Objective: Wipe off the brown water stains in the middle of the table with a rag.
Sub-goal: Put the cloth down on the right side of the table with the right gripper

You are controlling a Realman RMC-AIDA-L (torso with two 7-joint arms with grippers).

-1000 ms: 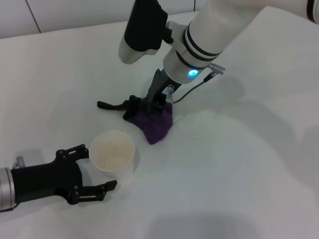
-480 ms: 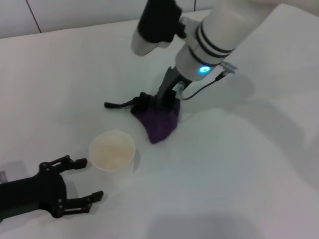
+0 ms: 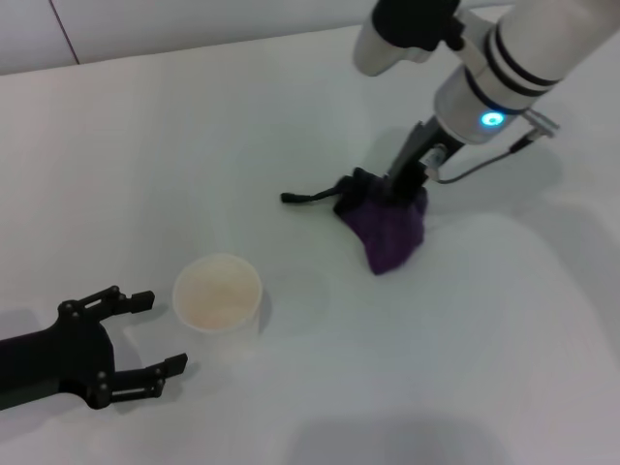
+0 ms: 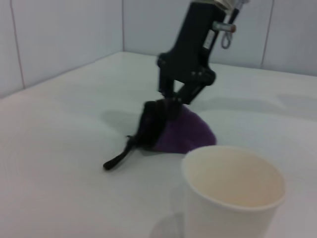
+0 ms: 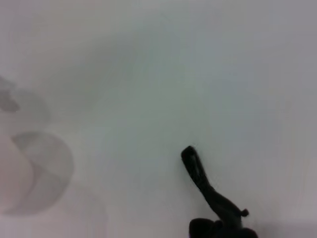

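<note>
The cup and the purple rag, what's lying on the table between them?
Nothing: in the head view the stretch of table between the cup and the rag is bare white surface. The rag's black strip trails beside that gap, not in it.

The table (image 3: 145, 145) looks smooth and matt white. The rag (image 3: 387, 228) is soft purple cloth with a black strip (image 3: 308, 197). The cup (image 3: 217, 295) looks like matt cream paper.

- No text, label, brand, number or sign can be read anywhere in these views.
- The paper cup (image 3: 218, 294) and the table (image 3: 145, 145) are plain and unmarked.
</note>
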